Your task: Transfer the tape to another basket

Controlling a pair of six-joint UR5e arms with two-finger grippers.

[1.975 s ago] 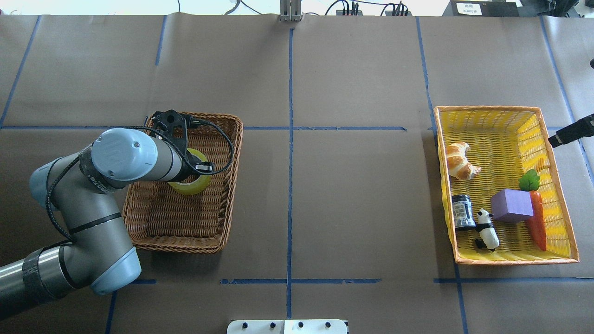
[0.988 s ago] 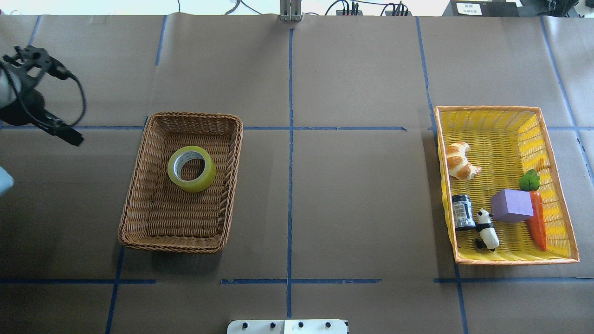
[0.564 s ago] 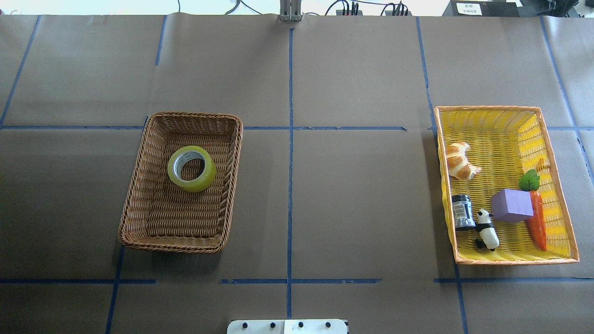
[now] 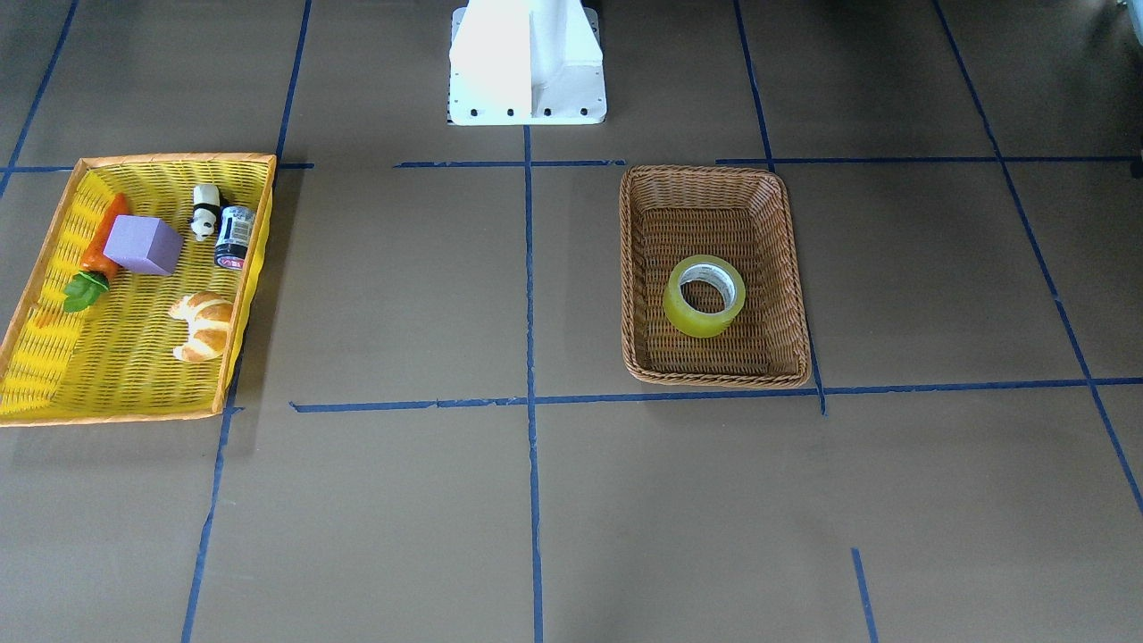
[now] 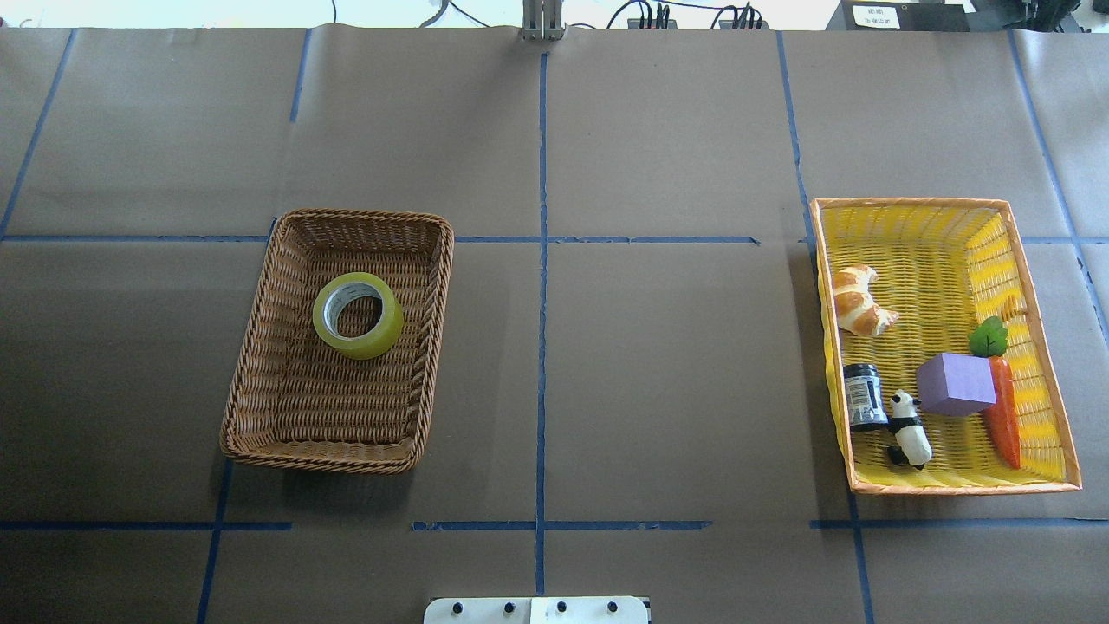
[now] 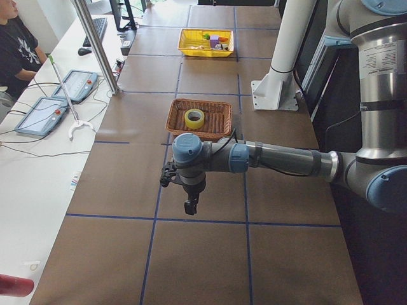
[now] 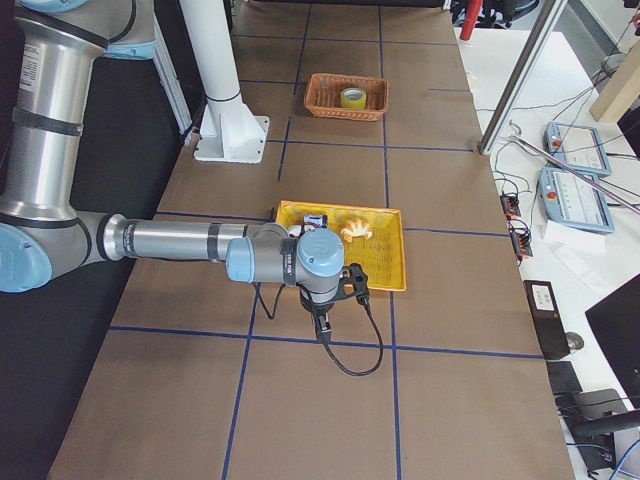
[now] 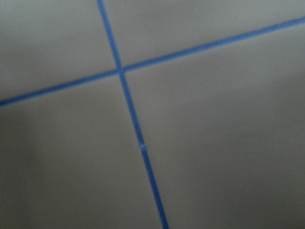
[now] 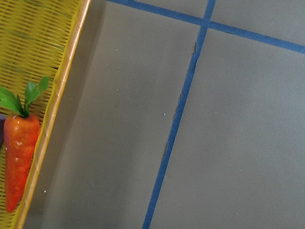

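The tape [image 5: 357, 316] lies flat in the far half of the brown wicker basket [image 5: 321, 457]; it also shows in the front view [image 4: 704, 296], inside that basket [image 4: 714, 376]. No gripper touches it. The left gripper [image 6: 189, 206] shows only in the exterior left view, hanging over bare table well short of the basket; I cannot tell whether it is open or shut. The right gripper [image 7: 323, 330] shows only in the exterior right view, just off the yellow basket's near side; I cannot tell its state either.
The yellow, orange-rimmed basket [image 5: 953, 488] on the right holds a croissant [image 5: 859, 301], a purple cube [image 5: 956, 384], a carrot [image 5: 1005, 416], a panda figure [image 5: 907, 429] and a small black jar [image 5: 864, 395]. The right wrist view shows the carrot [image 9: 18, 157]. Blue tape lines cross the table.
The left arm, which was over the brown basket at the tape, has pulled away to the left and out of the overhead view. The tape stays in the basket. The right gripper left the right edge.
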